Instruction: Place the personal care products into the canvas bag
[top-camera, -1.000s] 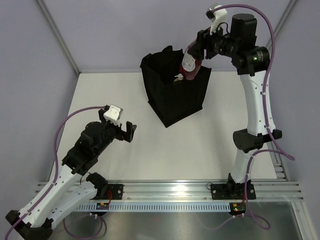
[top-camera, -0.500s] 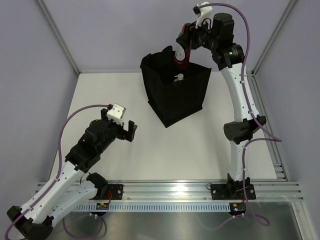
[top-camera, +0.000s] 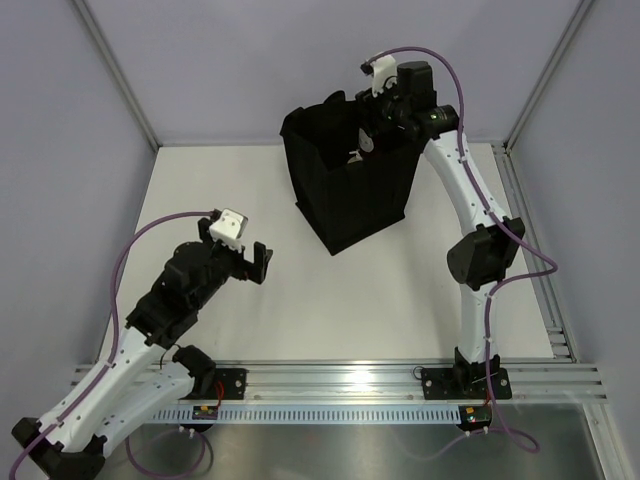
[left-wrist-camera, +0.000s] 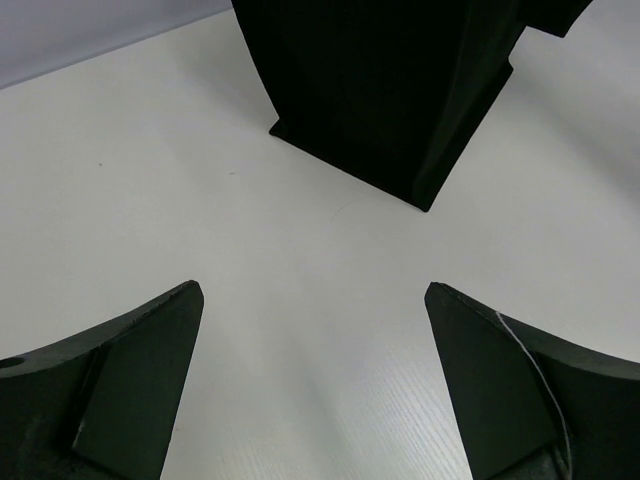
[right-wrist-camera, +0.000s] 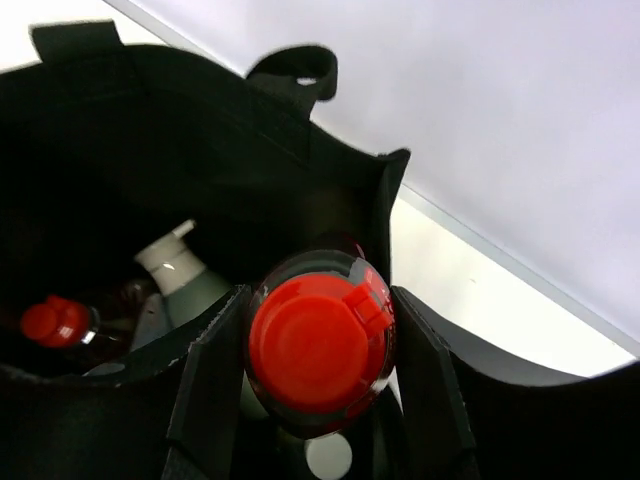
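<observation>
Right claw (right-wrist-camera: 318, 310) pinches a red-capped bottle (right-wrist-camera: 320, 350) at the mouth of the bag (right-wrist-camera: 200, 130), which stands by the tabletop's (top-camera: 300, 300) far edge. Left claw (left-wrist-camera: 312, 295) hangs spread and empty.

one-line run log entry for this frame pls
right gripper: shut on dark red bottle, at canvas bag mouth | left gripper: open, empty, above table | in bag: pump bottle, red-capped bottle
</observation>
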